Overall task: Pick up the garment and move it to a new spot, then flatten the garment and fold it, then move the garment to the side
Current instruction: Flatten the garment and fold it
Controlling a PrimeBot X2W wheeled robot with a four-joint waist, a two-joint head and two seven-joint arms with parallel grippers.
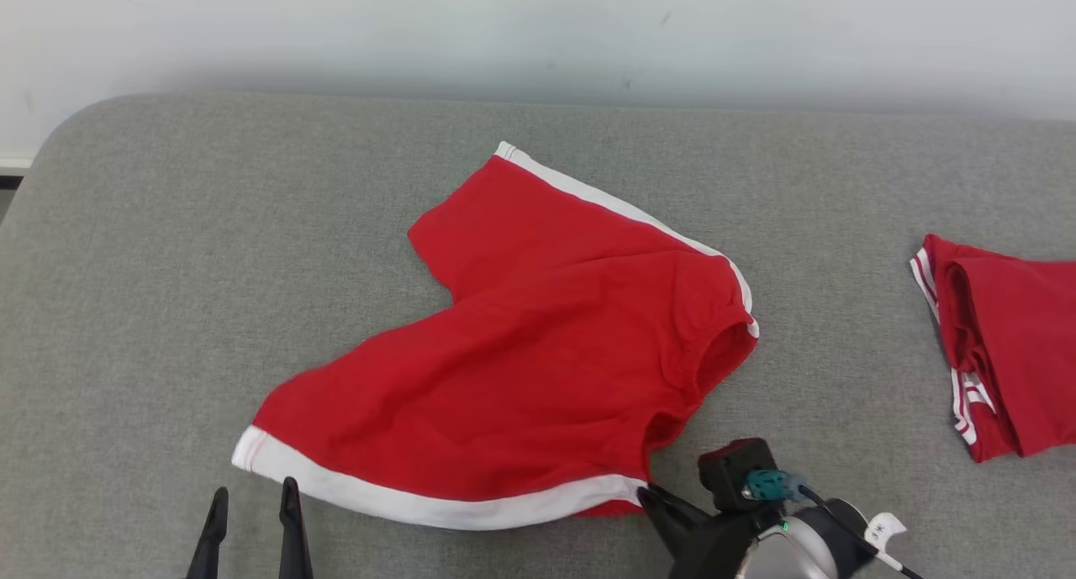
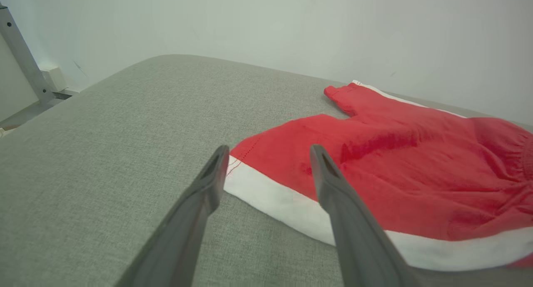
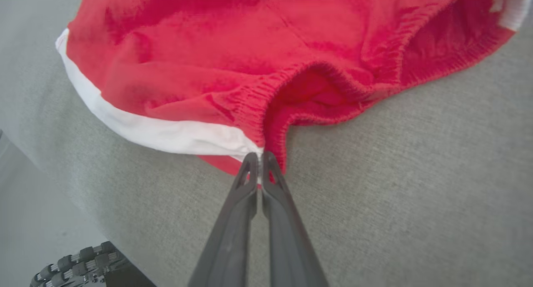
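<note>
In the head view, the garment (image 1: 521, 369), red shorts with white side bands, lies spread at the centre of the grey padded surface (image 1: 168, 251). One leg reaches toward 12 o'clock and the other toward 8 o'clock. The left gripper (image 1: 252, 499) rises from the bottom edge at 7 o'clock, fingers spread and pointing to 12 o'clock, just short of the white-banded hem. The right arm comes in from 5 o'clock. The right gripper (image 1: 649, 495) points toward 10 o'clock, its tips at the near corner where the white band meets the waistband. A second red garment (image 1: 1009, 352) lies folded at 3 o'clock, well apart.

In the left wrist view, the left gripper (image 2: 268, 153) slants low over the padded surface (image 2: 104, 153), jaws wide. The garment (image 2: 395, 162) has its white-edged hem corner framed between the tips. Whether they touch the cloth I cannot tell. A pale wall (image 2: 291, 28) stands behind.

In the right wrist view, the right gripper (image 3: 258, 161) has its fingers pressed together, pinching the garment (image 3: 216, 58) at 6 o'clock of the cloth. The pinch sits where the white band joins the gathered elastic waistband, whose opening gapes toward 2 o'clock.
</note>
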